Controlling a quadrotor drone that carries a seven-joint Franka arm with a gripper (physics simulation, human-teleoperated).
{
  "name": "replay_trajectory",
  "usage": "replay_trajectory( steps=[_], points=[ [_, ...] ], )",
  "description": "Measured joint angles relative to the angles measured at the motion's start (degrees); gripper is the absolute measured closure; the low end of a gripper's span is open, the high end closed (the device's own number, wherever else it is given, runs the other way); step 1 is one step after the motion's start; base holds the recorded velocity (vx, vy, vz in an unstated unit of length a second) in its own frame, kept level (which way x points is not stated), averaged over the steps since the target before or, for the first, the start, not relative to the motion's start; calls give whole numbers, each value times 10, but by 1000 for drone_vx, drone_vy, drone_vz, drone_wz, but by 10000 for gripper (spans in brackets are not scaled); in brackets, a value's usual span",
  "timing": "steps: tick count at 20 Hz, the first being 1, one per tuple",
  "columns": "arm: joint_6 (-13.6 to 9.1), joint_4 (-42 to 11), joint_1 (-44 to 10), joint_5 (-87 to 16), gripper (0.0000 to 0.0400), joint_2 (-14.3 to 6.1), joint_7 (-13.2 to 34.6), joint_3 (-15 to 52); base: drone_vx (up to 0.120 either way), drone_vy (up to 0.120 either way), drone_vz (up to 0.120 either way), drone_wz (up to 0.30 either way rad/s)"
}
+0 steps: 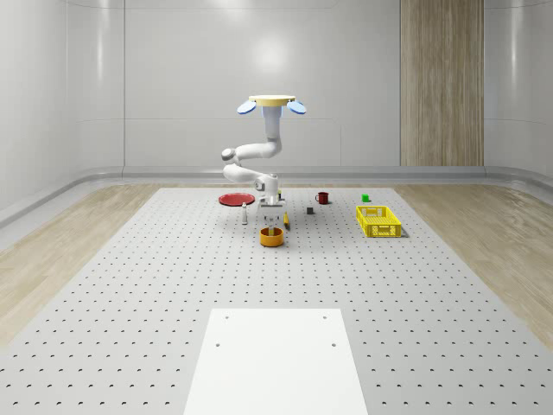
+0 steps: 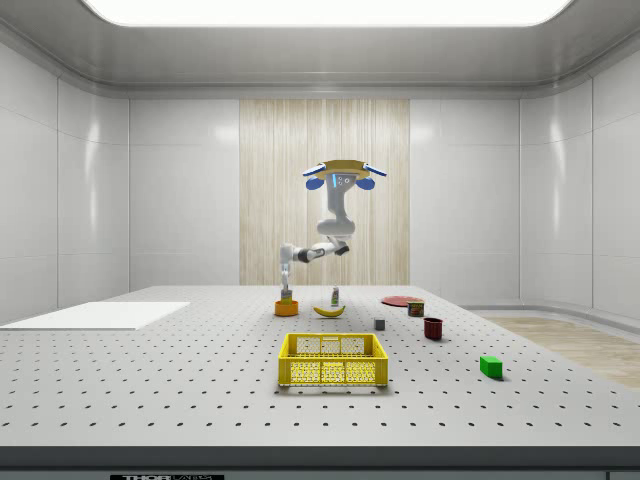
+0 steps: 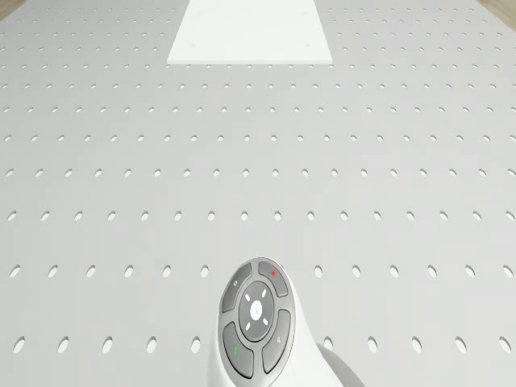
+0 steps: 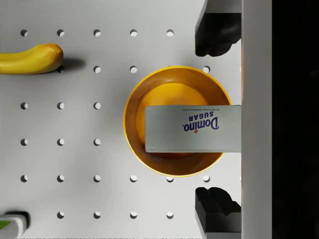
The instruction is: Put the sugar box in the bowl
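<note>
Sugar box (image 4: 192, 128) sits in the bowl, loose between the claw's open fingers; the drone (image 1: 271, 104) hovers above the table (image 1: 130, 285). Released off-centre, it may tip out.

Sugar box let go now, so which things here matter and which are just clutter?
In the job: sugar box, in the bowl; gripper.
Lying about: banana, yellow crate, red plate, red mug, green cube.
</note>
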Motion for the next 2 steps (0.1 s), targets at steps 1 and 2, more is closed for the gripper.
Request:
replay_trajectory(
  steps=[1,2],
  points=[
    [-2,-1,1,2,7,0,0,2,0,0,0,0],
    [-3,-2,1,3,6,0,0,3,0,0,0,0]
  ],
)
